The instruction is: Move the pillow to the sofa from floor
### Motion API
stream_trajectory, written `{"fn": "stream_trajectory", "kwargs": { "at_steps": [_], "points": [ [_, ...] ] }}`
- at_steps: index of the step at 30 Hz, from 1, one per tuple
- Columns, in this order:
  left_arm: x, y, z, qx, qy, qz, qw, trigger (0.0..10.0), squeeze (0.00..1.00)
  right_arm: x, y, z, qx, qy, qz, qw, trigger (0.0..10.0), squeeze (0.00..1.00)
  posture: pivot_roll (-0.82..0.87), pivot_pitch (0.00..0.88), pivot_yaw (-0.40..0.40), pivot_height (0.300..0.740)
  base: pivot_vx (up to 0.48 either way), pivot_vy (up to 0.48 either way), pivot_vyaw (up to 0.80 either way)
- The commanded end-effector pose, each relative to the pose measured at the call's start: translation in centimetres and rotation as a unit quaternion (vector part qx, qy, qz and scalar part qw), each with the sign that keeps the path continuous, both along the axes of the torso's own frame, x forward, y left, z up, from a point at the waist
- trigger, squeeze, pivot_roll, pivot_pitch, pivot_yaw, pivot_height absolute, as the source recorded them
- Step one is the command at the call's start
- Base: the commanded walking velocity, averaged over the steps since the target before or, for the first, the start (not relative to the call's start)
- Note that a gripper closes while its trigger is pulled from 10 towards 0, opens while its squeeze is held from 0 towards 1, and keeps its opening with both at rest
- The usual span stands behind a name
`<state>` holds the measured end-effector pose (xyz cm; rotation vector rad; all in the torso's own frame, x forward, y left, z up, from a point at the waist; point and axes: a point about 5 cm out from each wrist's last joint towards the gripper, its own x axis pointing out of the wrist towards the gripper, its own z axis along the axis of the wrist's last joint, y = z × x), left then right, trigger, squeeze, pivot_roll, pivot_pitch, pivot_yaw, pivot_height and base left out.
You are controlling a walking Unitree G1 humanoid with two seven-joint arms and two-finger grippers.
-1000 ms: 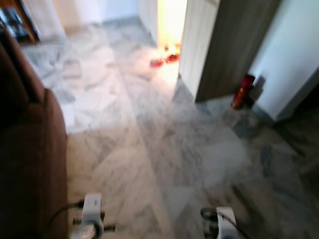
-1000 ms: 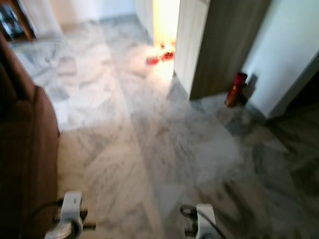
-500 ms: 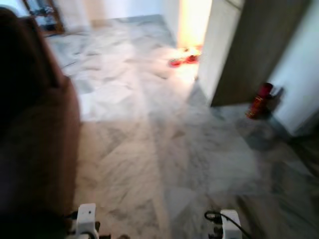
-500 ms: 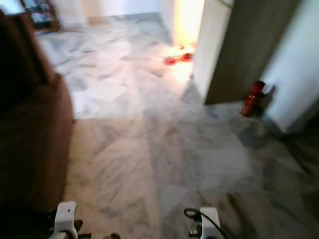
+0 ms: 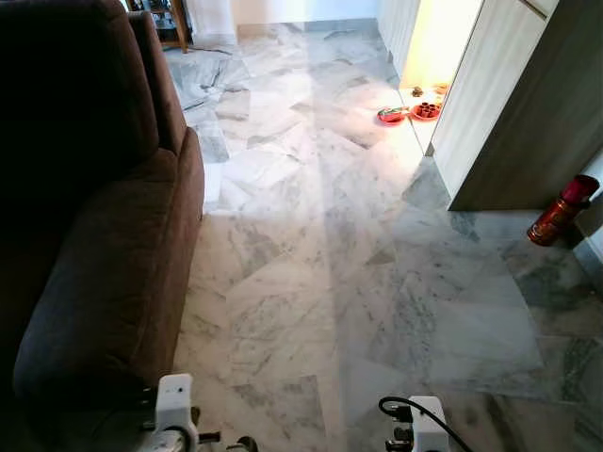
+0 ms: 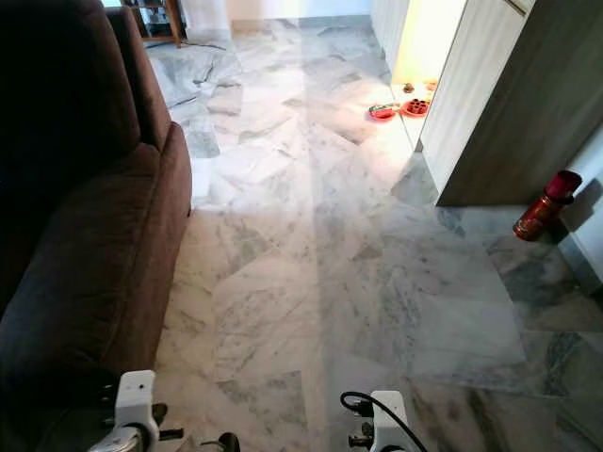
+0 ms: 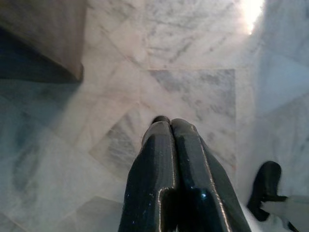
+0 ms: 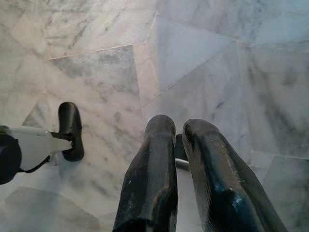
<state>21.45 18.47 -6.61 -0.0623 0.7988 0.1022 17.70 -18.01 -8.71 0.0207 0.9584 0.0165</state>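
Head views: brown sofa (image 5: 94, 235) stands at the robot's left on the marble floor (image 5: 358, 273); red dishes (image 5: 410, 113) and a red canister (image 5: 561, 209) lie farther off. No pillow can be found here.

Left wrist view: left gripper (image 7: 170, 126) pressed closed, empty.

Right wrist view: right gripper (image 8: 179, 133) nearly closed, empty.

Judgement: search step, probably; next, locate the pillow.

We count one brown sofa (image 5: 94, 235), one red cylinder (image 5: 562, 209) standing by the wall, two red dishes (image 5: 407, 113) on the marble floor (image 5: 377, 282) near the lit doorway, and two grippers, left gripper (image 7: 171, 126) and right gripper (image 8: 179, 128).
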Motion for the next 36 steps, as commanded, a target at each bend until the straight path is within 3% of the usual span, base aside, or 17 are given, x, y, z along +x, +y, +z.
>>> {"fn": "stream_trajectory", "kwargs": {
  "at_steps": [1,8,11,17,21,24,30,36],
  "points": [
    [-0.8,-0.2,-0.6,0.007,0.023,-0.003,1.0,10.0,0.0,-0.6,0.1,-0.3,-0.004,0.007,0.002,1.0,10.0,0.0,0.05,0.121,0.003,0.74,0.0,0.0,0.0],
    [-0.5,-2.5,-0.6,0.002,0.023,-0.012,1.0,10.0,0.0,-0.7,0.0,-0.4,0.001,0.012,-0.013,1.0,10.0,0.0,0.04,0.116,0.006,0.74,0.0,0.0,0.46],
    [-0.5,-2.4,-0.6,0.003,0.022,-0.012,1.0,10.0,0.0,-0.6,0.1,-0.3,0.003,0.01,-0.013,1.0,10.0,0.0,0.04,0.116,0.007,0.74,0.0,0.0,0.0],
    [-0.9,-0.1,-0.6,0.009,0.016,-0.003,1.0,10.0,0.0,0.3,0.1,0.1,-0.004,0.003,-0.003,1.0,10.0,0.0,0.04,0.119,0.008,0.74,0.0,0.0,0.0],
    [-1.7,3.3,-0.4,0.015,0.014,0.011,1.0,10.0,0.0,0.1,0.0,0.0,-0.006,0.007,-0.005,1.0,10.0,0.0,0.05,0.124,0.006,0.74,0.0,0.06,0.6],
    [-2.2,4.5,-0.3,0.018,0.017,0.017,1.0,10.0,0.0,-0.3,-0.1,-0.2,-0.001,0.012,-0.016,1.0,10.0,0.0,0.05,0.127,0.006,0.74,0.0,0.08,0.0],
    [-2.9,5.5,-0.4,0.018,0.027,0.021,0.999,10.0,0.0,-0.4,0.1,-0.2,0.003,0.011,-0.015,1.0,10.0,0.0,0.05,0.129,0.006,0.74,0.0,0.08,0.0],
    [-2.9,5.1,-0.6,0.016,0.032,0.018,0.999,10.0,0.0,0.2,0.4,0.0,0.003,0.006,-0.01,1.0,10.0,0.0,0.05,0.13,0.007,0.74,0.0,0.0,0.0]
  ]
}}
